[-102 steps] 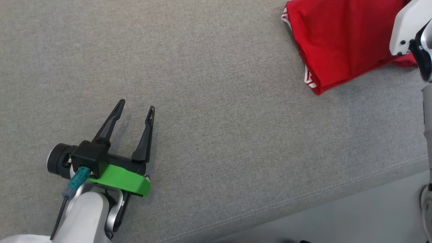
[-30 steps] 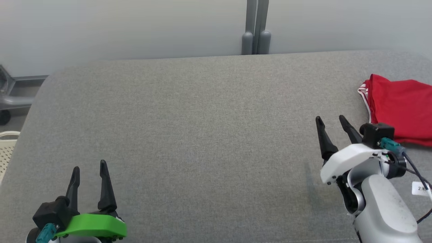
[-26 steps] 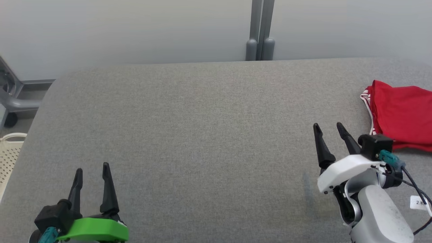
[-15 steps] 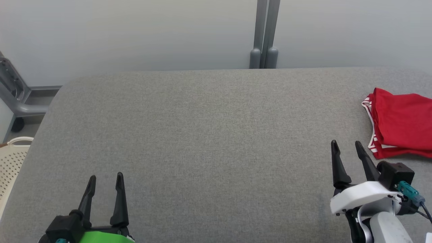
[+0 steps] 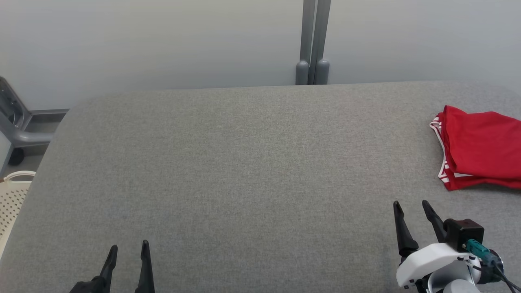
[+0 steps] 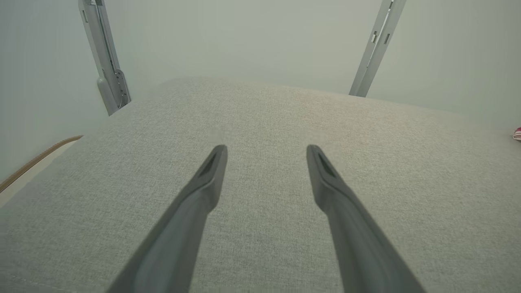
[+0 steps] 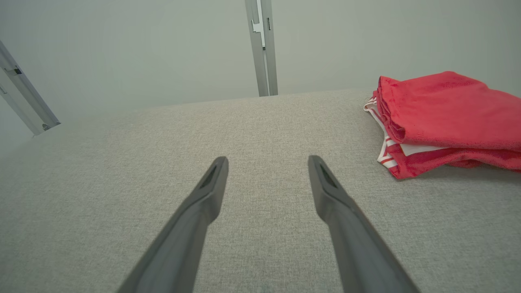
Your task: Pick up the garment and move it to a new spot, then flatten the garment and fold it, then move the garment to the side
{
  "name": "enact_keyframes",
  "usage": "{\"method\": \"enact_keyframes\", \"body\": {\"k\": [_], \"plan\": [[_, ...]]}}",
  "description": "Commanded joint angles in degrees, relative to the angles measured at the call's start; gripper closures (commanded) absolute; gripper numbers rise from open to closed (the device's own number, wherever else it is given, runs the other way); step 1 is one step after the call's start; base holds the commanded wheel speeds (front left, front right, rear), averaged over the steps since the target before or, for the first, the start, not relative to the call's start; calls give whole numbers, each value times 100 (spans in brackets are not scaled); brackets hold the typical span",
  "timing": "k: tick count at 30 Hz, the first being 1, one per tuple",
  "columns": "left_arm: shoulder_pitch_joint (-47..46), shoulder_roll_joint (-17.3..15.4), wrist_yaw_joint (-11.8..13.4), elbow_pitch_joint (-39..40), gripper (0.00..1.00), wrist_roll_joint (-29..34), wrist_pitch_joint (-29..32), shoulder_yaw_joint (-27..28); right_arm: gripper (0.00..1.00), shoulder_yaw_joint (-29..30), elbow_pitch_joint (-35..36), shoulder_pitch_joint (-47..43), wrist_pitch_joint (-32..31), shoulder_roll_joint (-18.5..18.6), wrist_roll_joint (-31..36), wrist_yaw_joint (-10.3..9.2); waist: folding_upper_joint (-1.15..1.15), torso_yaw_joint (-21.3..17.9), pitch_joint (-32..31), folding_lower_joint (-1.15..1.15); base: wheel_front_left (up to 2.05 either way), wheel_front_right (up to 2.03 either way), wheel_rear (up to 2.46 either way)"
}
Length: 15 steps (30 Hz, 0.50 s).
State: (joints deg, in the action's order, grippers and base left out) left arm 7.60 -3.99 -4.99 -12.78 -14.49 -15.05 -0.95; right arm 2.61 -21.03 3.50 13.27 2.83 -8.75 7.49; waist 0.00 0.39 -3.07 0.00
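The garment [image 5: 482,152] is red with white-striped trim, folded into a compact stack at the far right of the grey fabric table [image 5: 244,171]. It also lies at the right of the right wrist view, as the garment [image 7: 443,118]. My right gripper [image 5: 411,203] stands open near the front right edge, empty, a short way in front of the garment. My left gripper [image 5: 128,246] is open and empty at the front left. Both pairs of fingers hover over bare fabric in the wrist views, left gripper [image 6: 266,149], right gripper [image 7: 268,160].
A pale wall with a grey upright post [image 5: 312,40] runs behind the table. A cream perforated basket [image 5: 12,195] sits off the table's left edge, beside a grey metal frame [image 5: 16,126].
The camera rose from looking down at the table to a level view. Since a second ago both grippers have drawn back toward the view's bottom edge, still open. The garment lies still.
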Motion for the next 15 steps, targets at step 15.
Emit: {"method": "enact_keyframes", "body": {"k": [15], "plan": [[-128, 53, -27, -192, 0, 9, -16, 164, 0, -141, -15, -16, -99, 7, -65, -1, 0, -59, 6, 0, 0, 0, 0]]}}
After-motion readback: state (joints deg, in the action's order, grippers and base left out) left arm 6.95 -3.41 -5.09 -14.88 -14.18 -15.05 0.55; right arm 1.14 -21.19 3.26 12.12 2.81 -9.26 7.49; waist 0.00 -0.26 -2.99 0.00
